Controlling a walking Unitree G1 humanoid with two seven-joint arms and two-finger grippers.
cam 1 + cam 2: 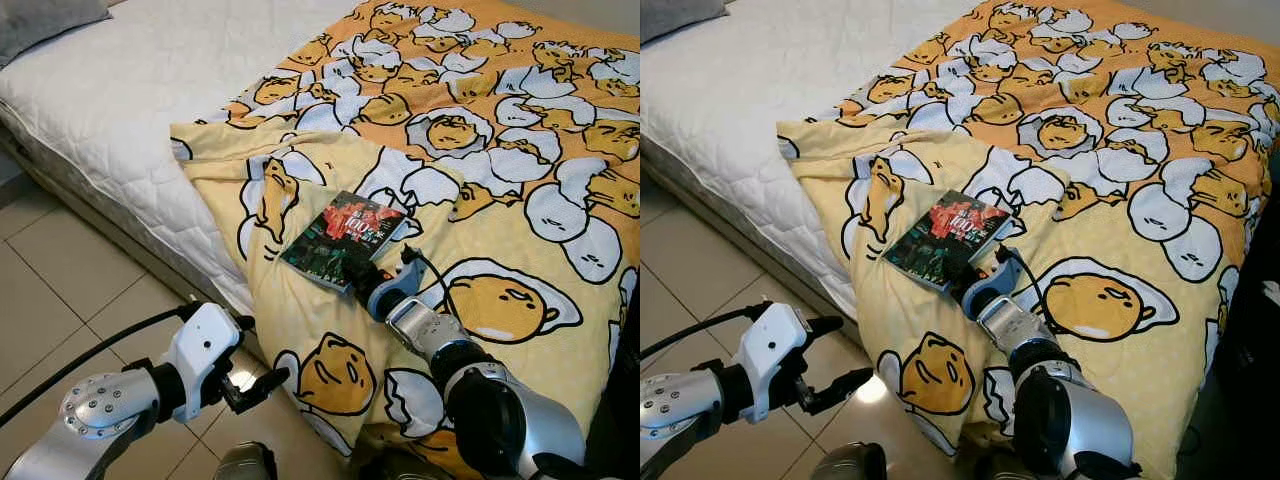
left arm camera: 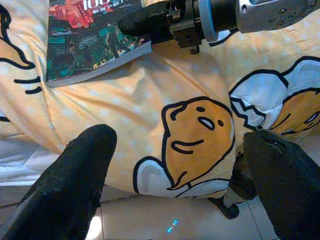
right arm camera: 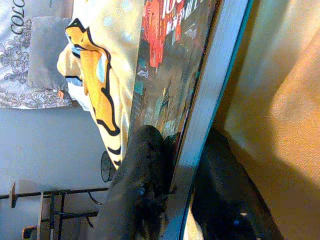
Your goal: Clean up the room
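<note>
A book (image 1: 342, 239) with a dark red and green cover lies on the yellow egg-print blanket (image 1: 470, 200) at the bed's near side. My right gripper (image 1: 361, 276) is shut on the book's near edge, one black finger (image 3: 140, 175) on the cover and the other under it. The same book (image 2: 90, 35) appears in the left wrist view with the right gripper (image 2: 150, 22) clamped on it. My left gripper (image 1: 262, 385) is open, held high over the tiled floor beside the hanging blanket, its fingers (image 2: 75, 185) spread with nothing between them.
The white quilted mattress (image 1: 130, 90) is bare on the left, with a grey pillow (image 1: 45, 20) at its far corner. Beige floor tiles (image 1: 60, 290) run along the bed's side. The blanket drapes over the mattress edge down toward the floor.
</note>
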